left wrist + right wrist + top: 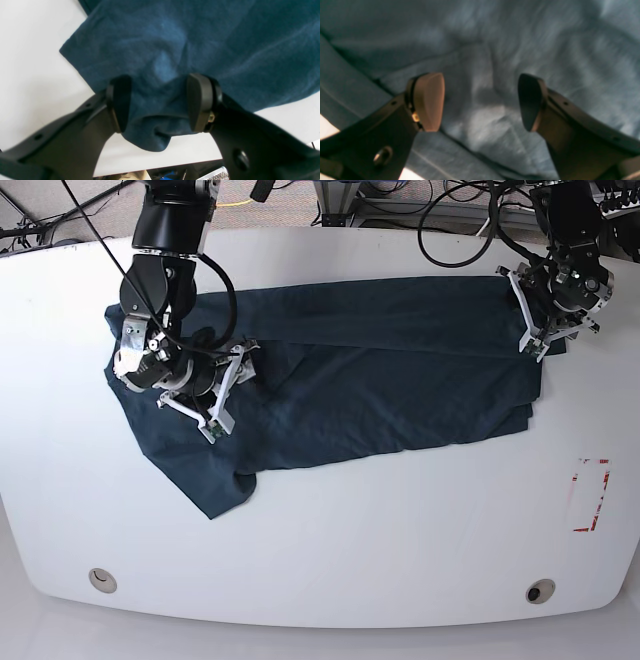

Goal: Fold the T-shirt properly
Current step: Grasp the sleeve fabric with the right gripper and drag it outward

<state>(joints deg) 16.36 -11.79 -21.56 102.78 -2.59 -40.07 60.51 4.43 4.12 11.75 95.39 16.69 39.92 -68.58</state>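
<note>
The dark navy T-shirt (380, 380) lies spread across the white table (350, 540), partly folded over itself, with a sleeve pointing toward the front left. My right gripper (232, 385) is over the shirt's left part. In the right wrist view it (480, 80) stands open just above wrinkled cloth (495, 37), holding nothing. My left gripper (537, 320) is at the shirt's far right edge. In the left wrist view its jaws (160, 85) stand apart astride a bunched fold of the shirt (200, 37), near the table's edge.
A red-marked patch (590, 495) sits on the table at the right. Two round holes (100, 580) (540, 591) lie near the front edge. Cables and gear (450, 220) crowd the area behind the table. Clutter (215, 173) shows below the table edge.
</note>
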